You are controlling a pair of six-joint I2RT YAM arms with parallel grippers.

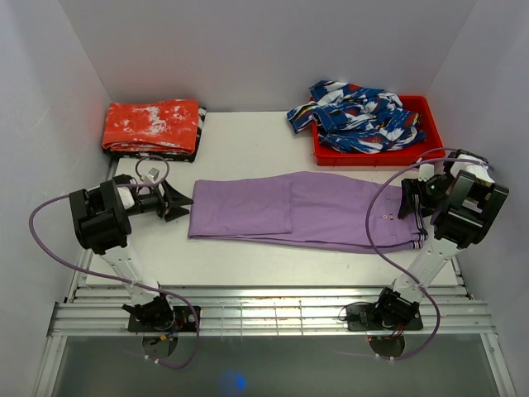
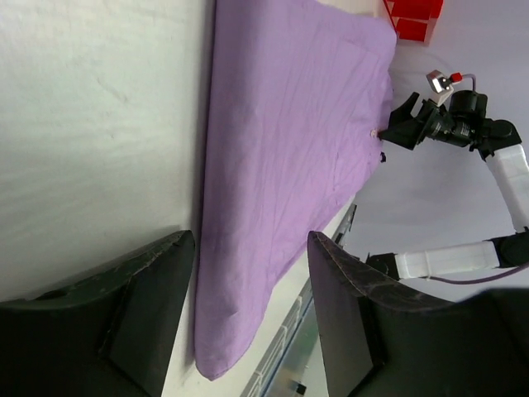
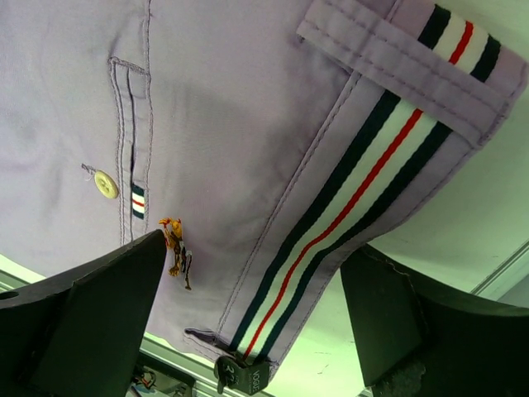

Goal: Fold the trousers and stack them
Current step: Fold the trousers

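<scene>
The lilac-purple trousers [image 1: 306, 211] lie flat across the middle of the table, legs to the left with the leg end folded back over itself, waistband to the right. My left gripper [image 1: 183, 201] is open and empty at the left folded edge; in the left wrist view [image 2: 252, 248] the cloth [image 2: 289, 149] lies between and beyond the spread fingers [image 2: 149, 306]. My right gripper [image 1: 411, 201] is open over the waistband end. The right wrist view [image 3: 258, 246] shows the striped trim [image 3: 355, 190], a button, a small embroidered logo and a tag between its fingers [image 3: 91, 306].
A red bin [image 1: 430, 107] at the back right holds a blue-white-red patterned garment [image 1: 359, 116]. A folded red-orange cloth with white blotches [image 1: 153, 126] lies at the back left. White walls enclose the table. A metal rail [image 1: 264, 310] runs along the near edge.
</scene>
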